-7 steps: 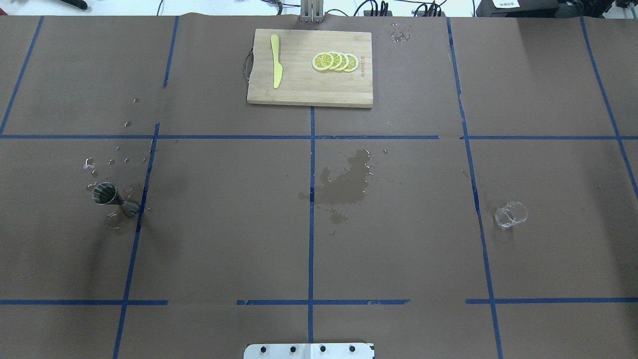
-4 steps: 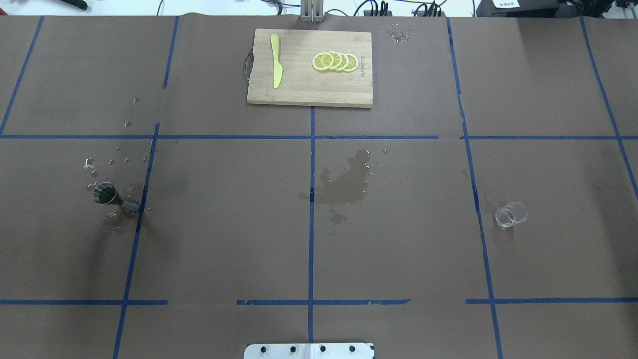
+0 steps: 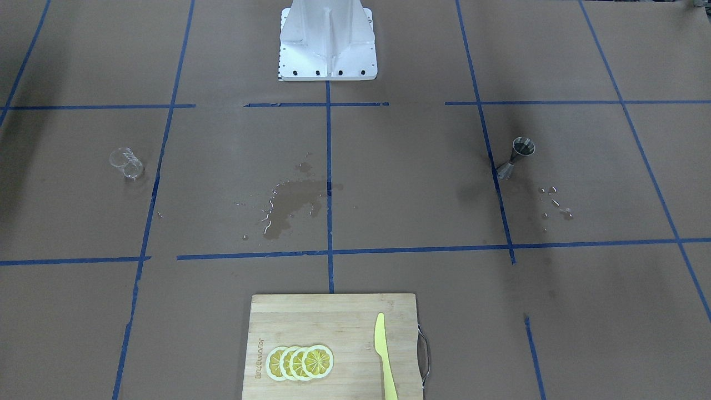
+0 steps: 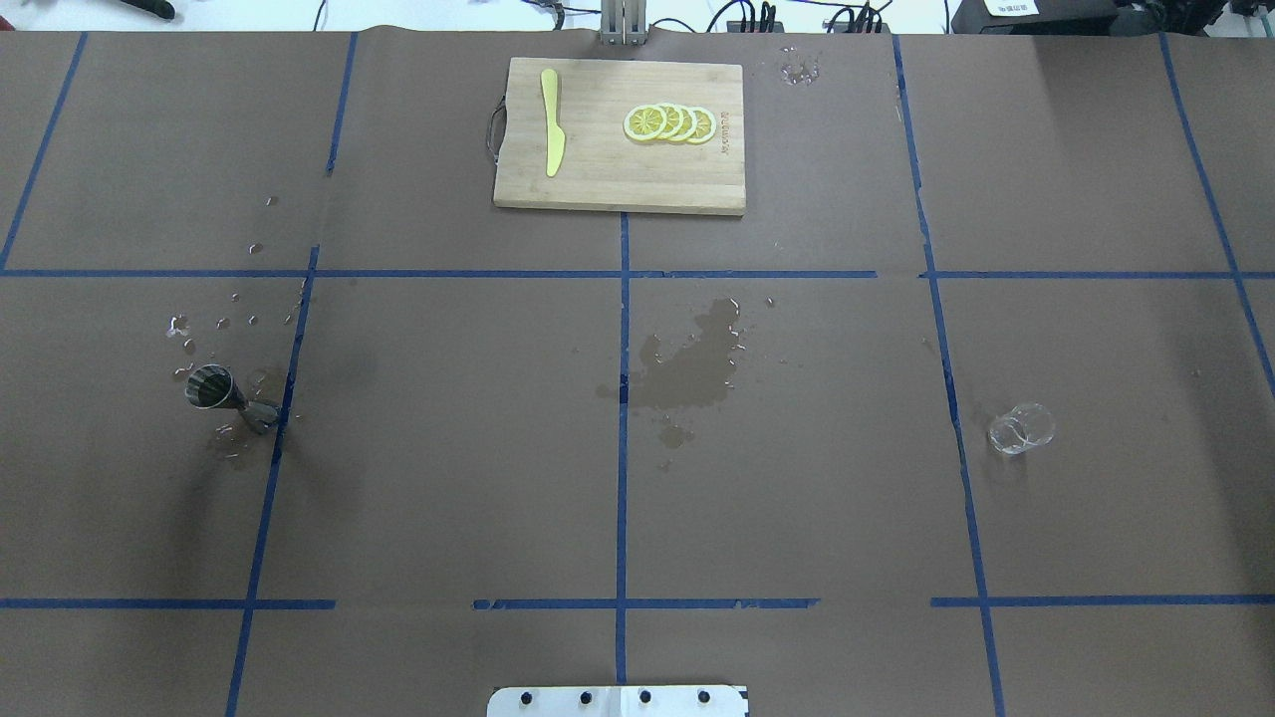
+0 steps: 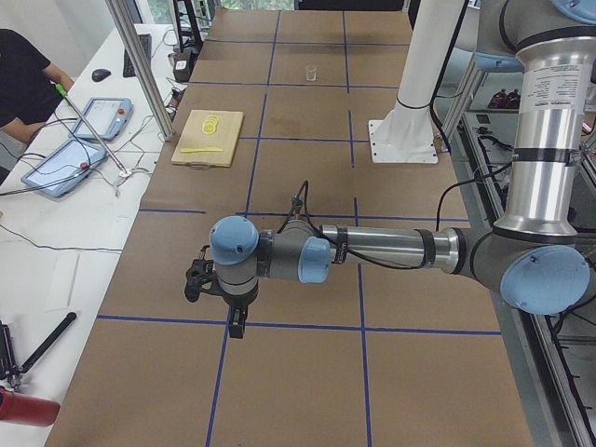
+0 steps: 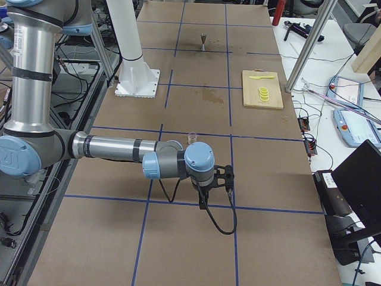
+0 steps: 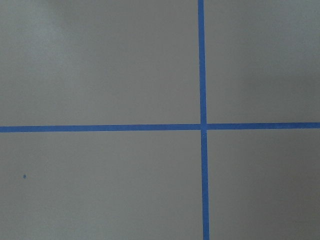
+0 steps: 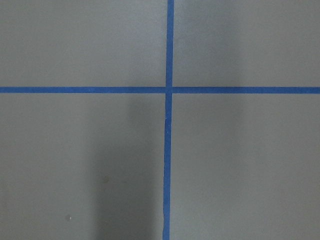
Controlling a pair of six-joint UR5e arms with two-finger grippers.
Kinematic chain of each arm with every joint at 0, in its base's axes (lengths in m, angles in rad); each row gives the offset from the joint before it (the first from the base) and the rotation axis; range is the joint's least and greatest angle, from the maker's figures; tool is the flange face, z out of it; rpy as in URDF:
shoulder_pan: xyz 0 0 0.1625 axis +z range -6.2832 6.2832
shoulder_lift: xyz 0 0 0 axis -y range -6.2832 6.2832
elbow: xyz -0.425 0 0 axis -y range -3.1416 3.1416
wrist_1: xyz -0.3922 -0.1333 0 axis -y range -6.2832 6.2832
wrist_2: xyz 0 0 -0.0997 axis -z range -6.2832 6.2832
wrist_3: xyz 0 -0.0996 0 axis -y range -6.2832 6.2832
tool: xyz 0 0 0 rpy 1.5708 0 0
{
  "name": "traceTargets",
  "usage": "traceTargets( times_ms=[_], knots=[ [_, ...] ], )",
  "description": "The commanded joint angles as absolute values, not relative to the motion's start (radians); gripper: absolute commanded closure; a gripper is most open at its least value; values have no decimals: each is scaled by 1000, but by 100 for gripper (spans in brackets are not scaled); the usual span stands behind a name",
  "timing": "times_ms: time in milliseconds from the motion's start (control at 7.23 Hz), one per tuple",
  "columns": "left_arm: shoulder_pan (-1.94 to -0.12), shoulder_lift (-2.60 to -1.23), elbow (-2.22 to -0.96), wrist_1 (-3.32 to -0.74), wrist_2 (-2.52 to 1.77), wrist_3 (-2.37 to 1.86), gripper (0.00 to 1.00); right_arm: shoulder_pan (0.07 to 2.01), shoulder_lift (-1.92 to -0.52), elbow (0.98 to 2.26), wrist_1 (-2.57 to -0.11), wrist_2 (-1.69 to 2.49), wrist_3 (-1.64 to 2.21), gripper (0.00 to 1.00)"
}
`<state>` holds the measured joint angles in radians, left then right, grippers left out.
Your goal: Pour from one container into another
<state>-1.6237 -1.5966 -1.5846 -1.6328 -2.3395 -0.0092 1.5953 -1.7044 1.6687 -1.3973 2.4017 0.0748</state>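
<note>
- The clear glass cup (image 4: 1020, 429) stands on the worktop's (image 4: 797, 518) right; the steel jigger (image 4: 224, 395) stands far left, well apart.
- The cutting board (image 4: 598, 179) bears a stamp, perhaps a brand, too small for us to read.
- Nothing has moved since before.
- We cannot tell how the fingers of the left gripper (image 5: 197, 281) or the right gripper (image 6: 224, 177) are set.

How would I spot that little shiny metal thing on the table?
In the overhead view, go from the bamboo cutting board down to the dark wet stain, then far left. The silvery hourglass-shaped steel jigger stands among water droplets; the clear glass cup sits far right.
</note>
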Motion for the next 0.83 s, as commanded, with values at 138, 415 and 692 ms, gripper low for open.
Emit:
traceTargets(
  times_ms=[138,415,692],
  knots=[
    [-1624,-1597,-1586,-1647,-2341,-9,0,1595,-1597,1556,-1397,2402,75,0],
    [-1624,-1597,-1589,-1649,-2341,-9,0,1595,-1595,1554,-1397,2404,75,0],
    [-1624,-1597,-1591,-1649,-2341,-9,0,1595,-1595,1554,-1397,2404,75,0]
  ],
)
